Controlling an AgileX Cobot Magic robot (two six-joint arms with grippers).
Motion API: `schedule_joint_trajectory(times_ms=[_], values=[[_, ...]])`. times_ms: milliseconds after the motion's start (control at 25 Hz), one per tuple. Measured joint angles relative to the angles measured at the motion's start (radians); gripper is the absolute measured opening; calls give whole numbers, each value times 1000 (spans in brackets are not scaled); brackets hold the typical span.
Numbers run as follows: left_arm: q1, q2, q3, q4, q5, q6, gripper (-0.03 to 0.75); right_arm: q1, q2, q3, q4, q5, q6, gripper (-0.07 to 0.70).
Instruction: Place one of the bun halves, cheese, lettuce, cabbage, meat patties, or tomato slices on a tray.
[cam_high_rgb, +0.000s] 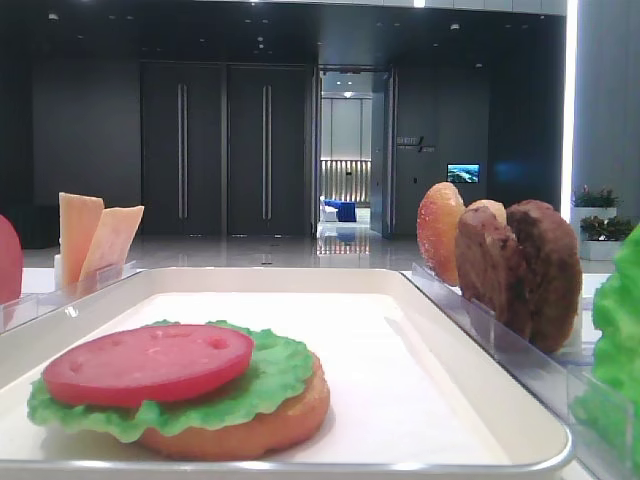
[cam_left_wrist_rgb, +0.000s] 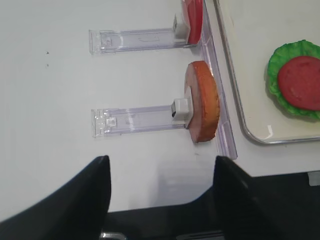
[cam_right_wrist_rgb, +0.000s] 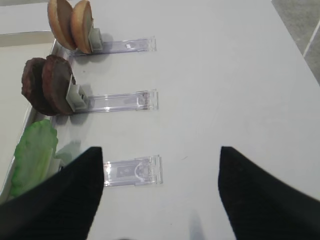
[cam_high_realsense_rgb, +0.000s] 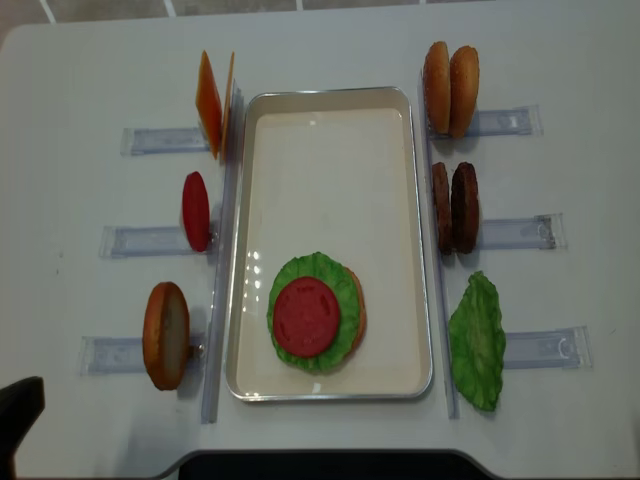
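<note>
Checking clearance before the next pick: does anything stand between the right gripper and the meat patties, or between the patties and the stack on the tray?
Nothing visible does. The right gripper is open over bare table beside the lettuce leaf; the meat patties stand upright in their clear rack beyond. Only the tray rim lies between them and the tomato slice topping the stack.
</note>
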Motion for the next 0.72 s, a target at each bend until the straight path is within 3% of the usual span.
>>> schedule_joint_trajectory(times_ms=[360, 520, 720], values=[[0, -197, 115, 13, -58, 59, 484, 0, 0, 0, 0, 0, 0, 465], [0, -222, 144, 13, -117, 62, 484, 0, 0, 0, 0, 0, 0, 465], [0, -222, 150, 13, -133, 57, 483, 0, 0, 0, 0, 0, 0, 465]])
